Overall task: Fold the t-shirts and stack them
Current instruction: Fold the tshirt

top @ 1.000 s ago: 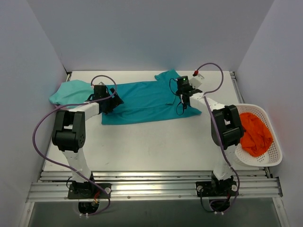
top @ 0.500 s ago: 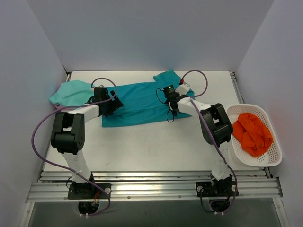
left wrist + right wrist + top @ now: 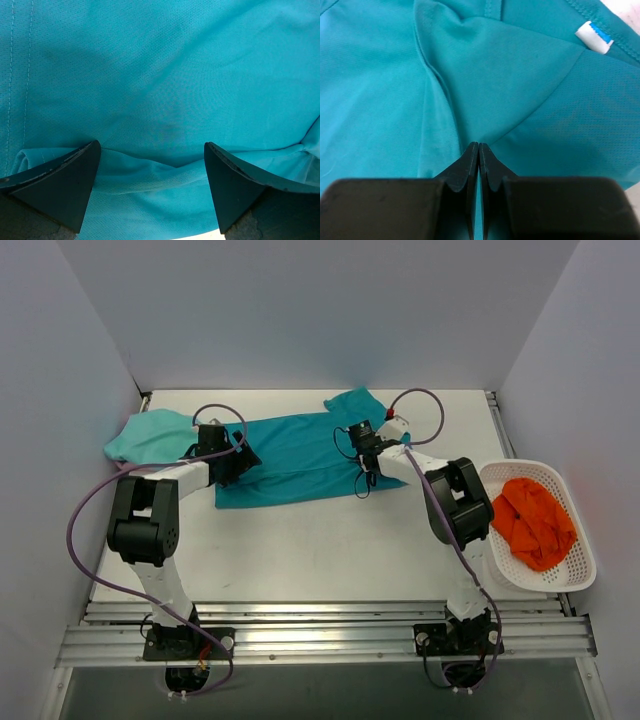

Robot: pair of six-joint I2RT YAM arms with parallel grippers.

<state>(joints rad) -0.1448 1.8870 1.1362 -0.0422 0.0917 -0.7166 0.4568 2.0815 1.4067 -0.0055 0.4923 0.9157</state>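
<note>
Pinching a fold of the deep teal soft cloth t-shirt (image 3: 290, 452), right fingers (image 3: 469, 167) clamped, left fingers (image 3: 62, 182) spread apart.

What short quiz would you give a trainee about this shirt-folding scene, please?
1. True or false: the right gripper is shut on the deep teal cloth t-shirt.
2. Fill in: the left gripper has its jaws ___.
3. Where does the crumpled orange cloth lie? A in the white plastic lattice basket; B on the teal t-shirt; C in the left gripper.
Key: 1 true; 2 open; 3 A.
</note>
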